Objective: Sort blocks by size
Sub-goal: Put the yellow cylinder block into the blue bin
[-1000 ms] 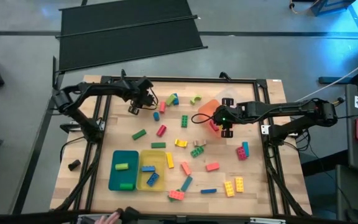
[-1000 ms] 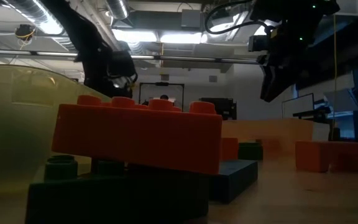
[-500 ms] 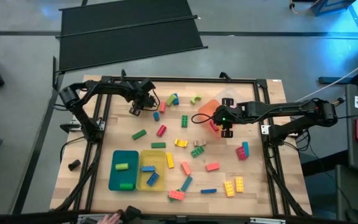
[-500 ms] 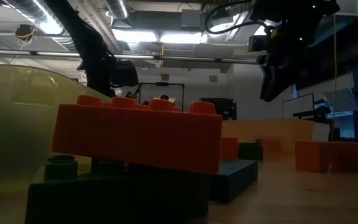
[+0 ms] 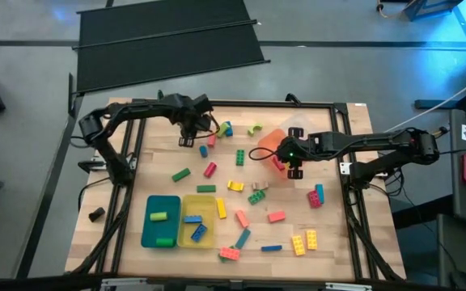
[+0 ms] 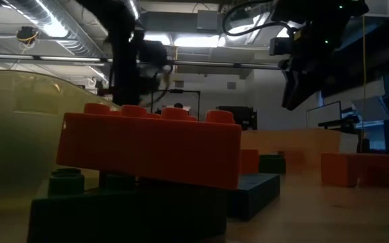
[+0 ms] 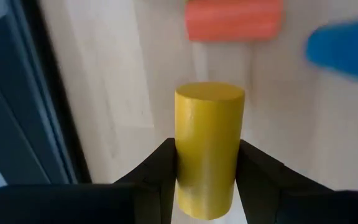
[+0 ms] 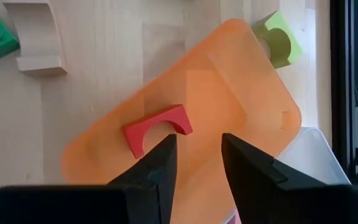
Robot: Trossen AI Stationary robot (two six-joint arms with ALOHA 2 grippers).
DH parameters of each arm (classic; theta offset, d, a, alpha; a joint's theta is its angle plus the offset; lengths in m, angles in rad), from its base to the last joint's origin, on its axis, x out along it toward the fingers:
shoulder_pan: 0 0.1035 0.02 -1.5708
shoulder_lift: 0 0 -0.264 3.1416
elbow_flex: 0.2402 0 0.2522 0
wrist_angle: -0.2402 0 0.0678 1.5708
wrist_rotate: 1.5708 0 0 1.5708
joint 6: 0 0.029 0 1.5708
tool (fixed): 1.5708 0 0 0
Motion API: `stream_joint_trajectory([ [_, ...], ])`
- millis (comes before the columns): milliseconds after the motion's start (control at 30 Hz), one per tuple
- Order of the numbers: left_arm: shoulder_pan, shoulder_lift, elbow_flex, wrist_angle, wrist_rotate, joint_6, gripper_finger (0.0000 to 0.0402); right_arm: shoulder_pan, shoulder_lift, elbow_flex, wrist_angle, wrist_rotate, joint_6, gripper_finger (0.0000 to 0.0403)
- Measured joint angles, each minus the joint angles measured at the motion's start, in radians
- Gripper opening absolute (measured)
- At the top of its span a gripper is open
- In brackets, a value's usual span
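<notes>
Many small coloured blocks (image 5: 235, 185) lie scattered over the wooden table (image 5: 338, 242). At the table's far left, my left gripper (image 5: 192, 133) is shut on a yellow cylinder block (image 7: 209, 143). Near it lie a red block (image 7: 234, 18) and a blue block (image 7: 347, 46). My right gripper (image 8: 197, 168) hangs open over the orange tray (image 8: 229, 106) right of centre, with nothing between its fingers. A red arched block (image 8: 157, 127) lies in that tray. My left gripper pinches the yellow cylinder's round side (image 7: 185, 168) between its two fingers, one on each side. The fingers come from above, pointing steeply down, and lie along the cylinder. One flat end (image 7: 209, 93) sticks out past the fingertips. The cylinder is lifted clear of the table.
A teal tray (image 5: 162, 220) and a yellow tray (image 5: 186, 234) stand at the near left, each with blocks inside. A clear tray (image 8: 309, 155) adjoins the orange one. An orange brick (image 6: 147, 145) on a dark green brick (image 6: 134, 209) fills the low view.
My left gripper has risen and gone toward the table's right edge, rolling its wrist as it went. My right gripper has kept still above the orange tray.
</notes>
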Motion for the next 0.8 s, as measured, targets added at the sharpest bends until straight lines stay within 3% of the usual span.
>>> stream_joint_trajectory([
  [167,-0.121,-0.039,0.124,-0.257,0.037,-0.232,0.0118,0.0,0.0,0.0,0.006,-0.01,-0.001,0.0129],
  [400,-0.364,-0.086,0.156,-0.471,0.29,-0.75,0.0118,0.0,0.0,0.0,0.042,-0.01,-0.001,0.0129],
  [567,-0.589,-0.089,0.155,-0.491,0.367,-0.997,0.0118,0.0,0.0,0.0,0.051,-0.01,0.0,0.0129],
  [800,-0.861,-0.089,0.155,-0.443,0.371,-1.231,0.0118,0.0,0.0,0.0,0.051,-0.01,0.0,0.0129],
])
